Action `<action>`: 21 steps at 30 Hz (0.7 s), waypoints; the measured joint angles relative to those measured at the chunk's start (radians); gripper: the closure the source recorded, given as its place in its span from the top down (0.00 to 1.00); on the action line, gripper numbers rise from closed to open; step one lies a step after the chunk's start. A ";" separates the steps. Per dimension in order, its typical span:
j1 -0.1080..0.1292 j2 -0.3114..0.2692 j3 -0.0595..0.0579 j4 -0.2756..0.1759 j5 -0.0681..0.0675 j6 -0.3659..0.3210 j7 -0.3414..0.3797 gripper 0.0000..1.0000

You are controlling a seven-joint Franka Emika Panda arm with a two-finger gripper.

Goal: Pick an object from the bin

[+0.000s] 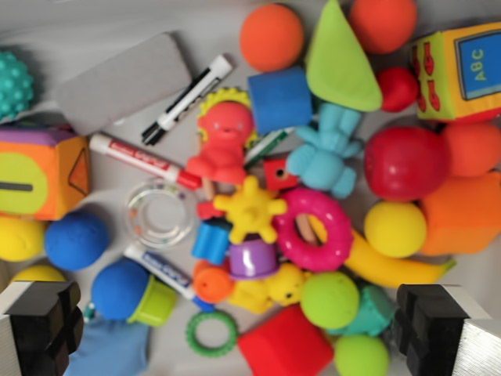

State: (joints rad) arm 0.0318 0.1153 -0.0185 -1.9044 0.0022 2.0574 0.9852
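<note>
Pick not yet begun, judging by this view. The gripper [250, 329] looks straight down into the bin [117, 23]; its 2 black fingers [39, 321] sit at the 7 and 5 o'clock corners of the frame, spread wide apart with nothing pinched between them. They appear to hang above the pile, touching no toy. No target is singled out; everything remains to do: choose, descend, close, lift.

Candidates lying between the fingers: red block [286, 345] at 6 o'clock, green ball [329, 299] just beside it toward 5, small green ring [211, 334] toward 7. At centre, a yellow spiky toy [250, 208] touches a pink ring [315, 229]. Further out: red marker [141, 160] at 9 o'clock, ABC cube [458, 70] at 2, grey eraser [124, 82] at 11.

Surface: pale grey bin floor, bare around 11 to 12 o'clock and in gaps between toys on the left and lower left; elsewhere many toys are packed touching. Room outside the bin is not visible.
</note>
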 joint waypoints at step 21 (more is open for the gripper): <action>0.032 0.047 0.000 -0.004 -0.001 0.044 0.197 1.00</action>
State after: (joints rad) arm 0.0638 0.1621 -0.0185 -1.9085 0.0011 2.1019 1.1821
